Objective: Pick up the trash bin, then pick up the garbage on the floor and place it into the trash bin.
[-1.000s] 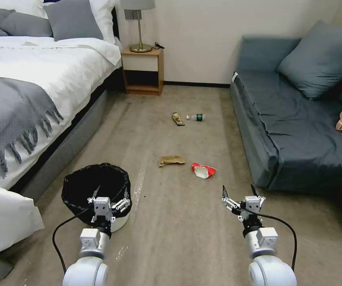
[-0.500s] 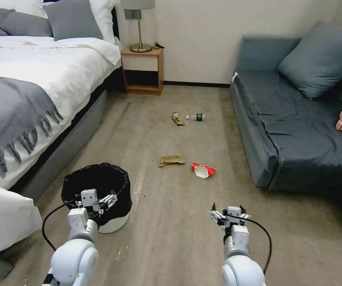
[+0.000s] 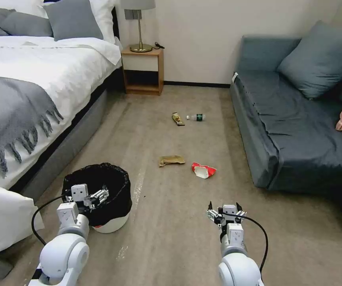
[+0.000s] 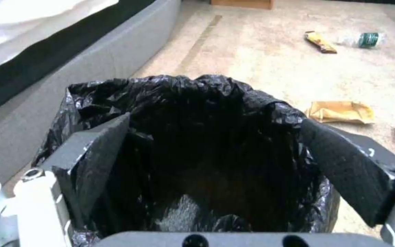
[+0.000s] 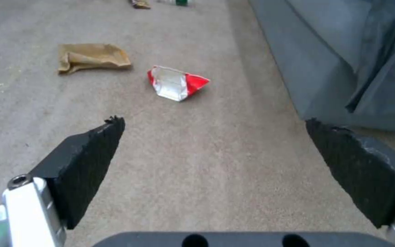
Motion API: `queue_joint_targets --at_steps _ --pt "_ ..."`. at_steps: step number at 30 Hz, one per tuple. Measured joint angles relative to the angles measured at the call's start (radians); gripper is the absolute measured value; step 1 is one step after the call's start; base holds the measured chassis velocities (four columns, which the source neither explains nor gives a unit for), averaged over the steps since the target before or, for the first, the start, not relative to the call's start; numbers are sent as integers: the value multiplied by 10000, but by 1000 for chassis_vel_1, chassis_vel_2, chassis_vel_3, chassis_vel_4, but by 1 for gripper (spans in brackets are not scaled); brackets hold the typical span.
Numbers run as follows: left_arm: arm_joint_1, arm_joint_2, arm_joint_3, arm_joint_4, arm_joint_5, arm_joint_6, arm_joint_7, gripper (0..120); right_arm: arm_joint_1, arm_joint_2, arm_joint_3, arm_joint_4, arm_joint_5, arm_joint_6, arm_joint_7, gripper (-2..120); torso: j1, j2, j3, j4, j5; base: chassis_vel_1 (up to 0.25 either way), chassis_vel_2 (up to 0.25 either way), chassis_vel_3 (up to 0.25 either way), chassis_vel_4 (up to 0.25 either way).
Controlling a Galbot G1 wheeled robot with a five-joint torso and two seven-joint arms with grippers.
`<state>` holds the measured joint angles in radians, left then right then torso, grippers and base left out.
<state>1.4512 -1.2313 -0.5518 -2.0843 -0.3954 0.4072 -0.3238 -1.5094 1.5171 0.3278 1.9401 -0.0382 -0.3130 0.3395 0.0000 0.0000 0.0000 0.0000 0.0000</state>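
**Bin under the left gripper, litter ahead on the carpet**

Bed [image 3: 16, 99] edged the left of the room. Beside it on the floor stood the trash bin [image 3: 117, 186], its black liner draped over the rim. The left gripper [image 3: 93, 197] hung at the bin's near rim, jaws apart over the opening. Farther ahead lay the crumpled brown paper bag [image 3: 171, 160] and, just right of it, the red-and-white carton [image 3: 203, 170]; the snack wrapper [image 3: 177, 118] and the bottle [image 3: 196, 117] lay beyond. The right gripper [image 3: 223, 210] hovered above bare carpet short of the carton, jaws wide apart. A sofa [image 3: 298, 131] lined the right.
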Motion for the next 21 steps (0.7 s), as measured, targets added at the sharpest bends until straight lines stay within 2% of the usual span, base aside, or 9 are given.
queue_joint_targets --at_steps 8,12,17,19,21 --pt "-42 84 -174 -289 -224 22 -77 100 -56 -64 130 -33 -20 114 26 100 0 0 0 0 0 0 0 0 0" --pt "-59 214 -425 -525 -370 146 -167 100 3 -136 152 17 41 107 30 100 0 0 0 0 0 0 0 0 0" --pt "47 461 -886 -799 -446 404 -269 100 131 -170 156 81 124 46 31 100 0 1 0 0 0 0 0 0 0" --pt "100 623 -1180 -949 -621 840 -489 100 192 -173 149 47 132 41 31 100 0 0 0 0 0 0 0 0 0" --pt "111 708 -1300 -985 -754 1033 -591 100 206 -177 145 21 133 41 29 100 0 0 0 0 0 0 0 0 0"
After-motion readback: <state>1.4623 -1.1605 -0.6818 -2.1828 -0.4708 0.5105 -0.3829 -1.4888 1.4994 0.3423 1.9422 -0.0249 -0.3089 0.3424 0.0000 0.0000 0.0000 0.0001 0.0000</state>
